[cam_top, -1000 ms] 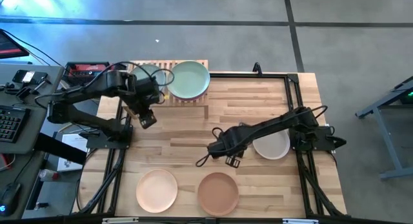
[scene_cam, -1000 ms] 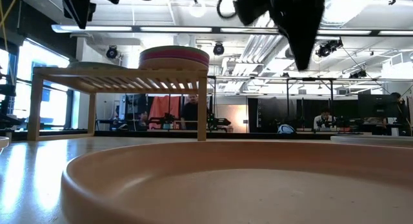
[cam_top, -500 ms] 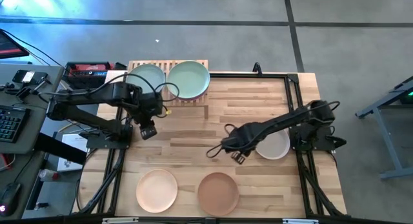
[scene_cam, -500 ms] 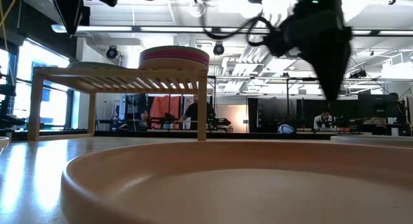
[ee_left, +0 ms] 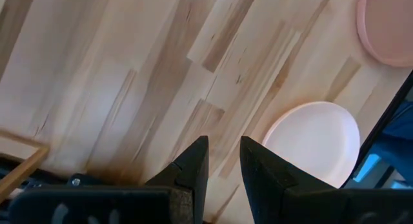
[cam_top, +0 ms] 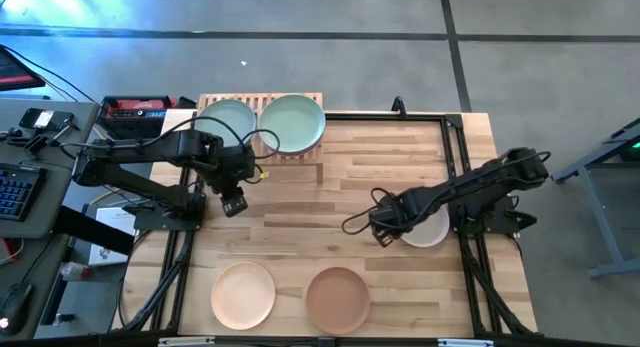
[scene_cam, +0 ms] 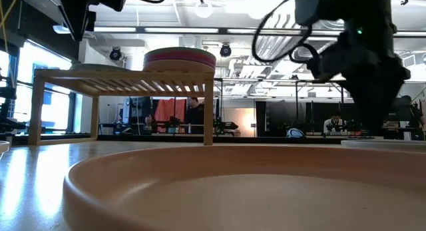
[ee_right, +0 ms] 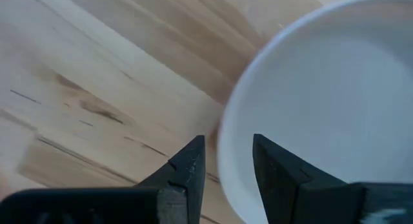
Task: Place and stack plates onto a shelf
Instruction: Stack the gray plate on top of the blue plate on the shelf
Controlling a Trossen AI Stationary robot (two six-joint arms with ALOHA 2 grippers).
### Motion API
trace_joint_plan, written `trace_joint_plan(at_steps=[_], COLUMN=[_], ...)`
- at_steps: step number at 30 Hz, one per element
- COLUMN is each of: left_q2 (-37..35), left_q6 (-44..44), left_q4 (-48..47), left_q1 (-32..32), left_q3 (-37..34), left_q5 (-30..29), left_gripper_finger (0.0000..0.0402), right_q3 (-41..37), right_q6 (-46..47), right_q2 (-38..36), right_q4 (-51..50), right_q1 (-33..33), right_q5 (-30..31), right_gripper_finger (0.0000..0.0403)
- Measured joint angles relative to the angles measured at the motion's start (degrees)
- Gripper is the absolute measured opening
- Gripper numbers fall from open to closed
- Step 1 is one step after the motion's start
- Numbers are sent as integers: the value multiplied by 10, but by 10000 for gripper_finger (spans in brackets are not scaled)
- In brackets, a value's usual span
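The shelf (cam_top: 262,127), a light-wood slatted rack at the far left, carries a grey-teal plate (cam_top: 225,117) and a mint plate (cam_top: 292,122). In the low view a magenta edge shows in the stack (scene_cam: 180,58) on it. A cream plate (cam_top: 428,227) lies flat on the table at the right. A peach plate (cam_top: 243,294) and a brown plate (cam_top: 338,299) lie near the front edge. My right gripper (ee_right: 224,150) points down, open, astride the cream plate's left rim (ee_right: 222,130): one finger over its inside, one over the wood. My left gripper (ee_left: 224,150) hangs open over bare wood in front of the shelf.
A black frame rail (cam_top: 450,137) runs along the table's far and right sides. Bare wood (cam_top: 330,197) lies between the shelf and the front plates. A side desk with a keyboard (cam_top: 15,192) and devices stands left of the table.
My right gripper has swung toward the table's right edge and sunk, rolling about its own axis, from the table's middle to the cream plate's left rim. My left gripper has drawn a little away from the shelf toward the near edge. No plate has moved.
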Motion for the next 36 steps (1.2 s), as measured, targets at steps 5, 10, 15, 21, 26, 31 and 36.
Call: trace_joint_plan(at_steps=[5,10,15,21,26,31,36], left_q2=[0,0,0,0,0,0,0], left_q6=[0,0,0,0,1,1,-4], left_q4=[3,3,4,14,16,16,16], left_q1=[0,0,0,0,1,1,1], left_q3=[0,0,0,0,0,0,0], left_q5=[0,0,0,-1,-2,-9,-34], left_gripper_finger=[76,76,76,76,76,76,76], right_q3=[-27,-28,-28,-28,-28,-28,-28], right_q6=[-4,-5,-9,-10,-6,-5,-5], right_q2=[0,3,11,32,51,56,56], right_q4=[32,39,42,44,45,44,44], right_q1=[0,0,0,-4,-4,-4,-6], right_q5=[-7,0,22,21,20,23,45], right_gripper_finger=[107,107,107,107,107,104,66])
